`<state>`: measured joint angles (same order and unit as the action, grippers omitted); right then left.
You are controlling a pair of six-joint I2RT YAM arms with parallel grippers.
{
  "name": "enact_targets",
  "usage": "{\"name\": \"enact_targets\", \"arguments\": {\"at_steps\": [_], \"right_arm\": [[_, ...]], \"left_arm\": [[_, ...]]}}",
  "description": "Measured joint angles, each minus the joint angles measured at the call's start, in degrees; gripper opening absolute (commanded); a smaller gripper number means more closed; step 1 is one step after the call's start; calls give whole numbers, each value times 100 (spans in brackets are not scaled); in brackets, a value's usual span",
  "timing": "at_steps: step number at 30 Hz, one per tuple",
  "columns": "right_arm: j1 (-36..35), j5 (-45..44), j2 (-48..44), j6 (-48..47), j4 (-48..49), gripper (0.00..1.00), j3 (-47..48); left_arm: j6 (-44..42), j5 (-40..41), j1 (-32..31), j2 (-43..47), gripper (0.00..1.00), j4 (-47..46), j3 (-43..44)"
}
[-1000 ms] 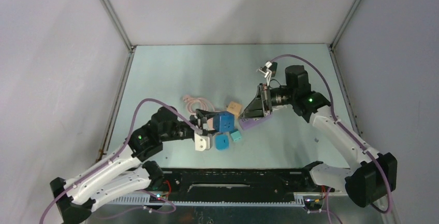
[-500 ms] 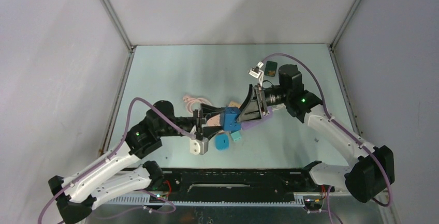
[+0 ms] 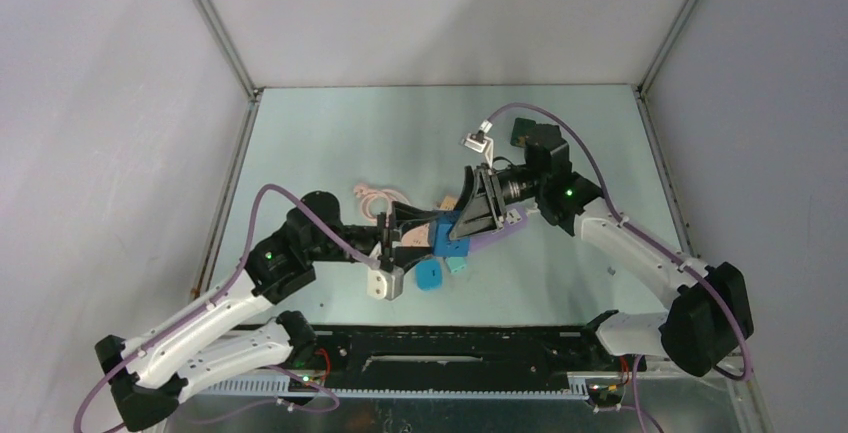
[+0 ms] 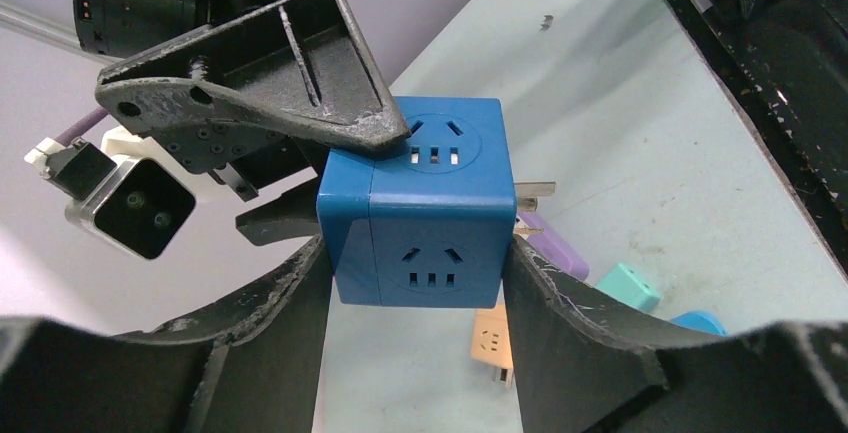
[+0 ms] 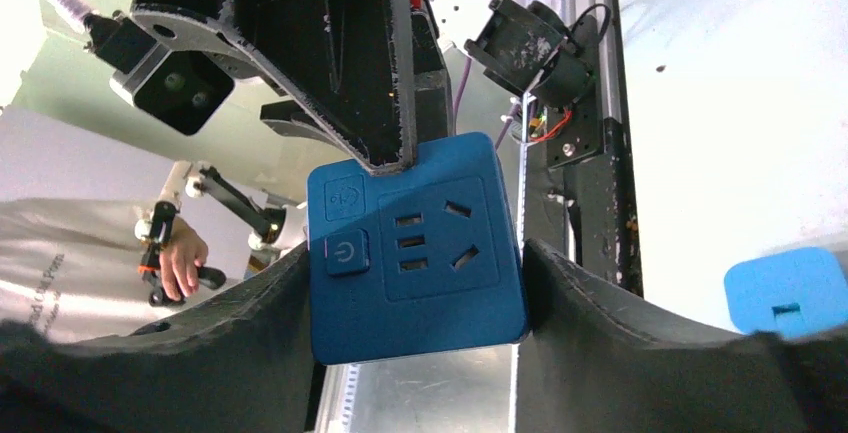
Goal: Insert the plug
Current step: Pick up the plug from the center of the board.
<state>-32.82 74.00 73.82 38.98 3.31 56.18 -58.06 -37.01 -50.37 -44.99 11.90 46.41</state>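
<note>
Left gripper [image 4: 418, 253]: Clenched on the socket cube [image 3: 447, 238], one finger on each side face. In the top view it reaches in from 8 o'clock. Treat this grip as your anchor.

Socket cube: Held off the table [image 3: 330, 143] at mid-field, between the two grippers. One socket face looks at each wrist camera. In the left wrist view, metal prongs [image 4: 533, 191] show at its 3 o'clock edge.

Right gripper [image 5: 418, 258]: It enters from 2 o'clock in the top view. Its fingers lie on the cube's other pair of faces, and in its own view both appear to touch, so it is grasping the same cube.

Step in hand: Judged to be a two-handed hold or hand-over of the cube, before any mating.

Plug: Both grippers hold one, the pronged socket cube. The other candidates lie on the table:
- A blue adapter [image 3: 428, 275] and a teal adapter [image 3: 457, 264] lie at 6 o'clock of the cube.
- A purple piece [image 3: 497, 233] lies at 3 o'clock.
- A beige piece [image 3: 450, 201] lies at 12 o'clock.

You cannot tell from here which one is meant.

Technique: Confirm that the right fingers sit flat and centred on their faces before you ease either grip. Release one side only. Leave a socket face uncovered.

Risk: Opposed grips can twist the cube. An off-centre finger may cover the slots.
</note>
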Motion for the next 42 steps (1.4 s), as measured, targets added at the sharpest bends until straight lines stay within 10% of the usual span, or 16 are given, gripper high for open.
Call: {"name": "enact_targets", "arguments": {"at_steps": [5, 8, 10, 13, 15, 16, 24, 42], "right_arm": [[-4, 243, 109, 101, 299, 34, 0], [-7, 319, 146, 140, 374, 0, 0], [-7, 356, 166, 157, 420, 0, 0], [-7, 376, 173, 157, 439, 0, 0], [-7, 374, 170, 157, 446, 0, 0], [-7, 372, 170, 157, 444, 0, 0], [275, 153, -9, -61, -144, 0, 2], [1908, -2350, -2048, -1722, -2179, 0, 2]], "left_arm": [[7, -72, 2, 0, 0, 70, 48], [9, -83, 2, 0, 0, 101, 61], [9, -90, 2, -2, 4, 114, 74], [9, -90, 2, -2, 39, 122, 83], [13, -81, 2, -2, 94, 118, 83], [22, -72, 2, -2, 99, 114, 83], [621, 439, -2, 44, 100, -638, -72], [6454, 2782, -2, -638, 100, -1276, 380]]}}
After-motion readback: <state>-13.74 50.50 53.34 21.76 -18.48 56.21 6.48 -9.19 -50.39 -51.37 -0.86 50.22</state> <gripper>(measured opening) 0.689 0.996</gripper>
